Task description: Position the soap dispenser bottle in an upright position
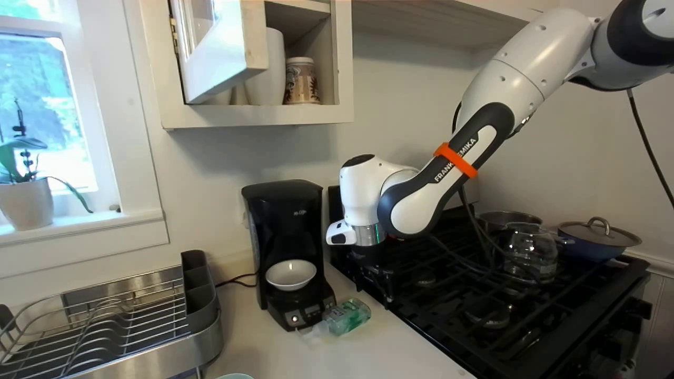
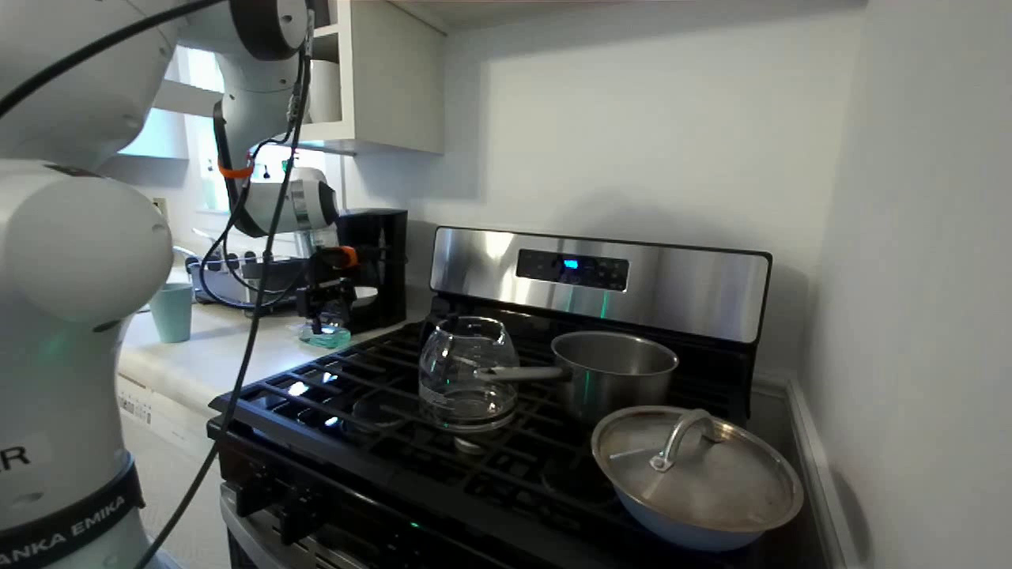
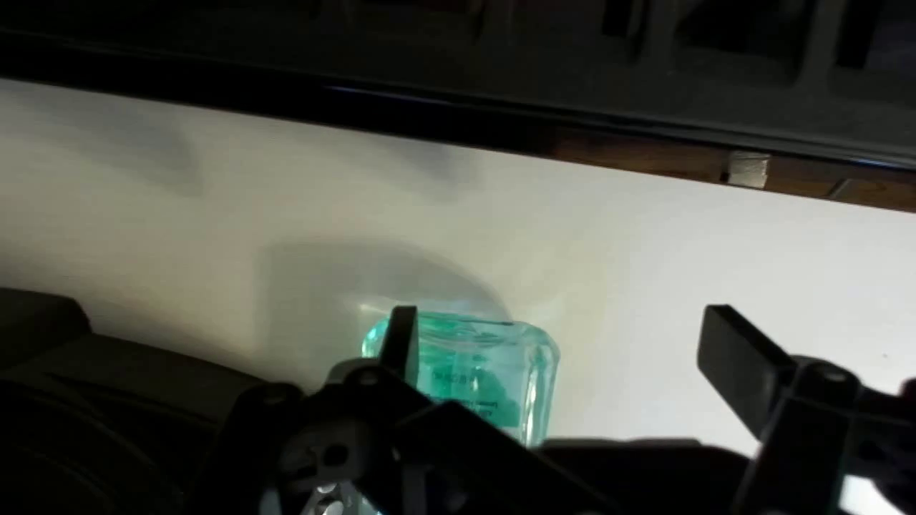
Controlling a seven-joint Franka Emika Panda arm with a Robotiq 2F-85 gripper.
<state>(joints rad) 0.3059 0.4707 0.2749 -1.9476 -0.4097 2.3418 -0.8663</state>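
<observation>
The soap dispenser bottle (image 1: pixel 348 316) lies on its side on the counter, in front of the coffee maker's base, with its pump end pointing away from the stove. Its clear body holds green liquid. In an exterior view the bottle (image 2: pixel 325 337) shows just below my gripper (image 2: pixel 320 318). From the wrist, my gripper (image 3: pixel 562 347) is open, its fingers wide apart. The left finger (image 3: pixel 402 343) overlaps part of the bottle (image 3: pixel 479 379), whose lower part is hidden behind the gripper. The right finger (image 3: pixel 744 365) appears over bare counter. Nothing is held.
The black coffee maker (image 1: pixel 284 221) with a white bowl (image 1: pixel 290 275) stands right behind the bottle. Beside the counter is the stove (image 1: pixel 437 316), bearing a glass carafe (image 2: pixel 468 371), a saucepan (image 2: pixel 617 363) and a lidded pan (image 2: pixel 696 482). A dish rack (image 1: pixel 121 326) and teal mug (image 2: pixel 171 312) are nearby.
</observation>
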